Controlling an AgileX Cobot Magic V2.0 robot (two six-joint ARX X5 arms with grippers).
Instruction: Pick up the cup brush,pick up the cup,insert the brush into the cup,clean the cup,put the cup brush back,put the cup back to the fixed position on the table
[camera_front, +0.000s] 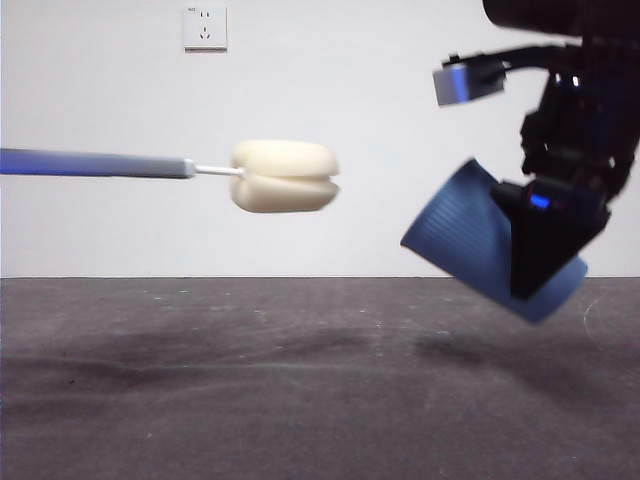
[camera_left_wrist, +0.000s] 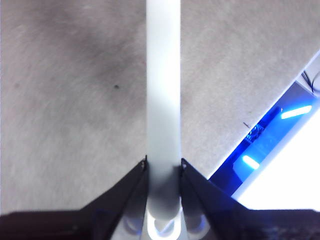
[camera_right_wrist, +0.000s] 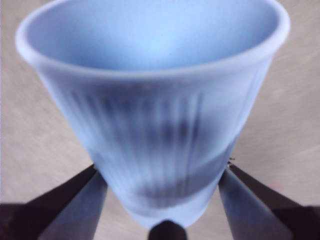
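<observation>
So the right gripper has both jaws clamped on the lower body of the cup, near the base, and the cup's mouth faces away from the wrist. In the front view the cup hangs in the air above the right side of the table, tipped over so the open rim points up and toward the left side, not upright at all. It's clear of the surface.

The left gripper is squeezed tight on the handle of the cup brush, the handle running straight out from between the jaws. In the front view the brush comes in from the left edge, handle lying pretty much level, with the cream sponge head out front aimed at the right side. Also well off the table.

The bit that matters: the brush's long axis is horizontal, pointing across at the cup, while the cup's axis is tilted, mouth angled toward the brush but upward too. The sponge head and the rim are well apart, with the head sitting a bit higher than the rim. I'd guess the next move needs the two axes lined up before the head goes in, otherwise the sponge catches the rim's upper lip. Whether they line up in depth, I can't tell from here.
</observation>
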